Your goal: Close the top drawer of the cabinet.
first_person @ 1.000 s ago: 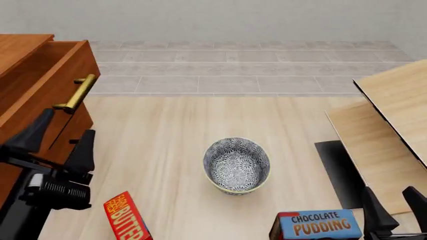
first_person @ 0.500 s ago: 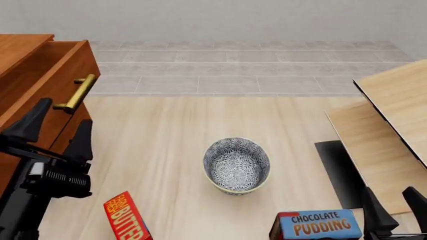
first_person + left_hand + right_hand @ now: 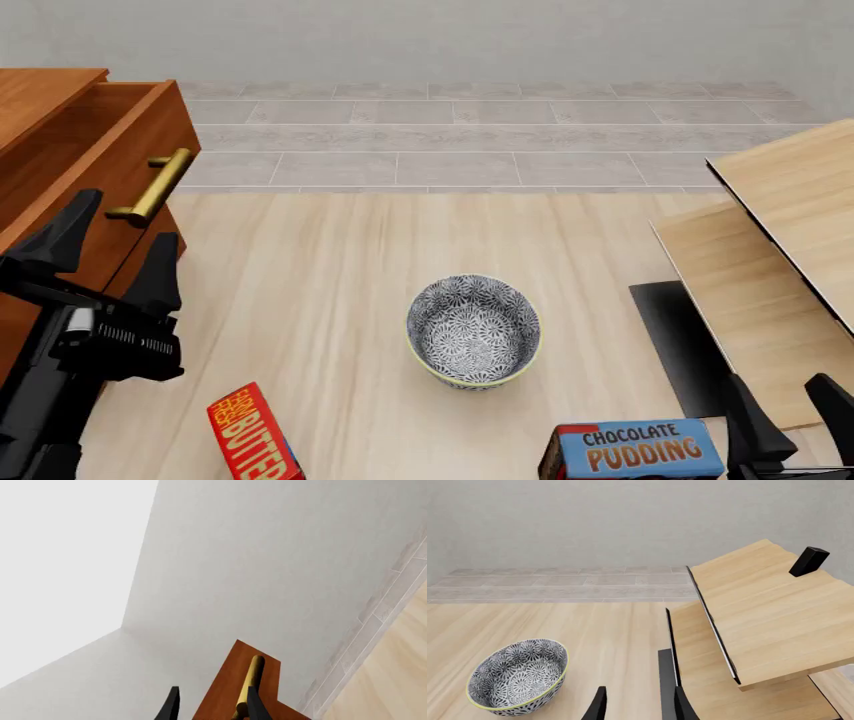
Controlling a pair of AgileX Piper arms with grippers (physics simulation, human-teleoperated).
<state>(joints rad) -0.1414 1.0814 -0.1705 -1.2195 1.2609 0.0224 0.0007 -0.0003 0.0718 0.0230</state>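
The top drawer (image 3: 94,170) stands pulled out from the cabinet (image 3: 34,110) at the table's left edge, its brass handle (image 3: 151,187) facing right, so closing has not begun. Over the last second the left gripper (image 3: 110,262) has risen and moved left toward the drawer front, fingers spread and holding nothing, now just below the handle, which suggests a push is being lined up. The right gripper (image 3: 637,702) rests empty and parted beside the chocolate pudding box.

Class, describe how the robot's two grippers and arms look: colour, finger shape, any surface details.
Both are black. The left gripper has two tapered, pointed fingers on a body with a ribbed grille and a small white patch. The right gripper shows similar dark pointed fingers. No cables visible.
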